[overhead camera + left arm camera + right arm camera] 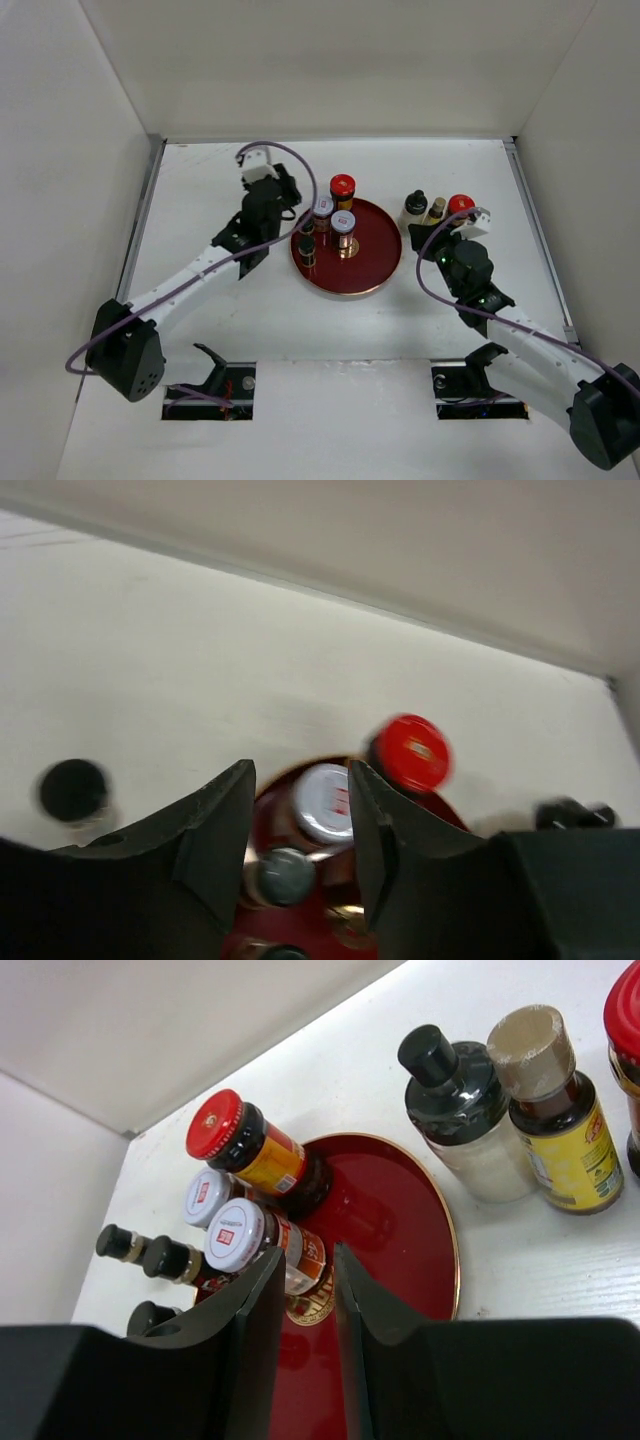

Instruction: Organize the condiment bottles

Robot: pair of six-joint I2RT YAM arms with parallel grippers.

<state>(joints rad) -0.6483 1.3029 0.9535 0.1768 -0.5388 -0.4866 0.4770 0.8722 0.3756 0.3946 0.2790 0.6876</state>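
Overhead view first. Round dark-red tray (pixel 372 268) mid-table, carrying a red-capped jar (pixel 342 187) at its far edge, a silver-lidded jar (pixel 323 209), a second silver-lidded jar (pixel 343 222) and a small black-capped bottle (pixel 307 244) on its left side. Just right of the tray, on bare table and close together: a black-capped white bottle (pixel 414 206), a slim yellowish bottle (pixel 435 210) and a second red-capped jar (pixel 460 205). Left gripper (pixel 293 205) at the tray's far-left rim beside the jars. Right gripper (pixel 432 240) between the tray and the three outside bottles.

Left wrist view, blurred. Left gripper (pixel 300 845) part open, gripping nothing, one white lid showing in the gap beyond the fingertips. One black cap (pixel 72 790) on the table well left of the tray.

Right wrist view. Right gripper (pixel 305 1295) with fingers drawn close, a narrow gap between, pinching nothing, aimed at the tray's middle. Three black caps at the tray's left side.

Judged about half done, taking the tray as the gathering place: four or more bottles on it, three to its right not yet moved.

Hidden or unclear: tray's left side under the left arm from above, so possibly one black-capped bottle off the tray. Labels unreadable. Second red-capped jar cut off at the right wrist view's edge.
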